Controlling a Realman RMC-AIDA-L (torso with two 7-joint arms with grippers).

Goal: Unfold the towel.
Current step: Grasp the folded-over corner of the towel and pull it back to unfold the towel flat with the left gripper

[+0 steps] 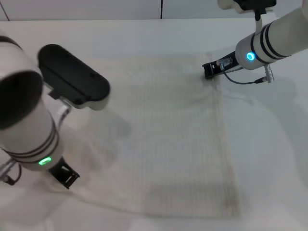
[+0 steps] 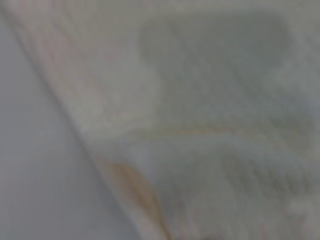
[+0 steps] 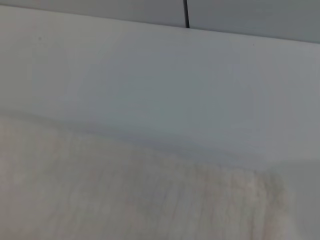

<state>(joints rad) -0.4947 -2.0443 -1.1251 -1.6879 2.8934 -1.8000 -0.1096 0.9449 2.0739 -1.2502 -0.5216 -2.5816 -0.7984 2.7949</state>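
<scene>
The cream-white towel (image 1: 173, 139) with faint ribbed stripes lies spread flat on the white table (image 1: 144, 33). My right gripper (image 1: 209, 70) is low at the towel's far right corner. My left gripper (image 1: 66, 176) is low at the towel's near left corner. The left wrist view is filled at close range by the towel (image 2: 210, 125), with its edge running beside bare table (image 2: 35, 175). The right wrist view shows the towel's far edge (image 3: 125, 200) with bare table (image 3: 160, 85) beyond it. No red tag shows.
The left arm's bulky white and black forearm (image 1: 72, 77) hangs over the towel's left side. A cable (image 1: 245, 81) loops under the right wrist. A grey wall with a dark seam (image 3: 186, 12) rises behind the table's far edge.
</scene>
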